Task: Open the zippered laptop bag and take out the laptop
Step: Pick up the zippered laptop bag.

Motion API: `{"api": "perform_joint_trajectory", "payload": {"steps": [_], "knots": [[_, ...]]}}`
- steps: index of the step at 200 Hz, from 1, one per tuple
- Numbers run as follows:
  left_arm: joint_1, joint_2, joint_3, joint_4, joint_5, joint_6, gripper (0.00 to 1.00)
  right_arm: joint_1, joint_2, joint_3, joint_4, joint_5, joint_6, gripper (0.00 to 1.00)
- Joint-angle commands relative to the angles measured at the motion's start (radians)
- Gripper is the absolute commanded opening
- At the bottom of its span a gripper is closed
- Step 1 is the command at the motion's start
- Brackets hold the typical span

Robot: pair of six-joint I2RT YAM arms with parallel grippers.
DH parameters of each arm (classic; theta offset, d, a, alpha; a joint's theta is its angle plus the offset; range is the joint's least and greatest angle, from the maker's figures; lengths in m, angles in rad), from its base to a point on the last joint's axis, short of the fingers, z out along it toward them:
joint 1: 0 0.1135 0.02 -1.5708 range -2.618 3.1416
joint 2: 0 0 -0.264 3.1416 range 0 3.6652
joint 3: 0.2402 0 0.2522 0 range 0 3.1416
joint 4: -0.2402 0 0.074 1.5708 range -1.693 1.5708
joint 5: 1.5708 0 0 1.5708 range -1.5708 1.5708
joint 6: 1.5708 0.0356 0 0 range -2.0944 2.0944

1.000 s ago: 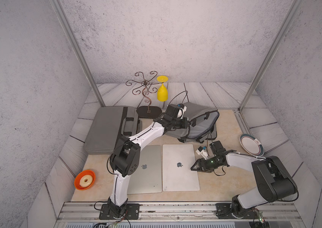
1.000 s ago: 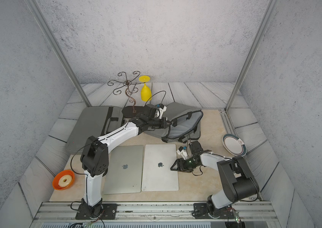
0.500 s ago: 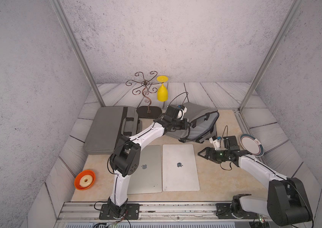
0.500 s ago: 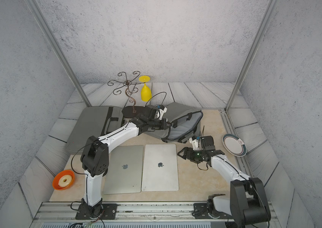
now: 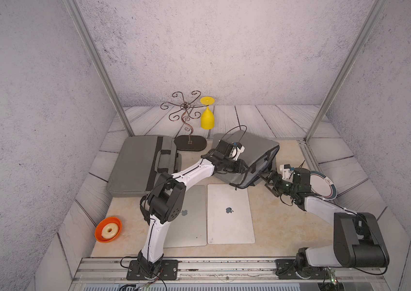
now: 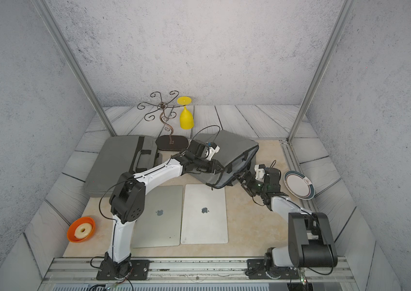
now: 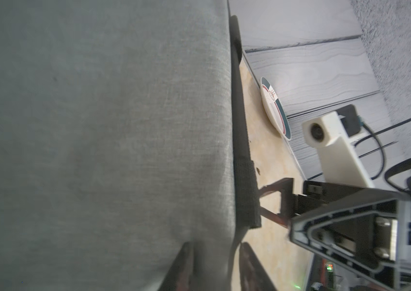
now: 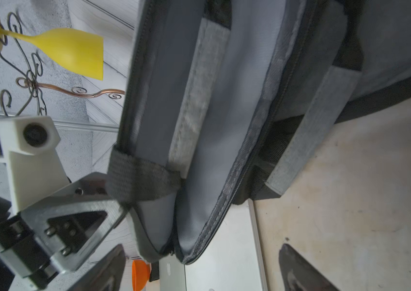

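Toward the far edge of the surface (image 5: 287,226), right of middle, the laptop bag (image 5: 257,148) lies unzipped. Its upper flap is raised where the left pincer (image 5: 246,170) sits narrowly around the rim (whether it truly pinches the cloth, I cannot tell). The right pincer (image 5: 268,185) hangs wide and empty beside the gaping mouth. A pale laptop (image 5: 229,214) lies flat toward the near edge beside a greyer laptop (image 5: 192,226), so removal looks done. Next, both pincers must close again at the bag. The bag is woven grey cloth with smooth lining, a fuzzy strip, black webbing and fine zip teeth. The laptops are thin matte slabs with rounded corners.
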State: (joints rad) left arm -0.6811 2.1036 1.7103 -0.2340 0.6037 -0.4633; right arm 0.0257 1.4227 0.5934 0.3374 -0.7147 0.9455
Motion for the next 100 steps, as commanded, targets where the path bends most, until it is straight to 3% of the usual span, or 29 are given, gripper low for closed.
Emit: {"api": "perform_joint_trajectory", "payload": {"steps": [1, 32, 79, 100], "knots": [[0.004, -0.027, 0.009, -0.064, 0.049, 0.086, 0.47, 0.002, 0.056, 0.013, 0.130, -0.020, 0.062, 0.94], [0.026, -0.075, 0.007, -0.156, 0.071, 0.189, 0.61, 0.019, 0.103, 0.006, 0.204, -0.029, 0.093, 0.99], [0.136, -0.108, -0.020, -0.207, 0.031, 0.245, 0.62, 0.073, 0.181, 0.038, 0.134, 0.058, 0.044, 1.00], [0.180, -0.102, -0.003, -0.258, -0.041, 0.319, 0.62, 0.083, 0.234, 0.064, 0.117, 0.075, 0.039, 0.98]]}}
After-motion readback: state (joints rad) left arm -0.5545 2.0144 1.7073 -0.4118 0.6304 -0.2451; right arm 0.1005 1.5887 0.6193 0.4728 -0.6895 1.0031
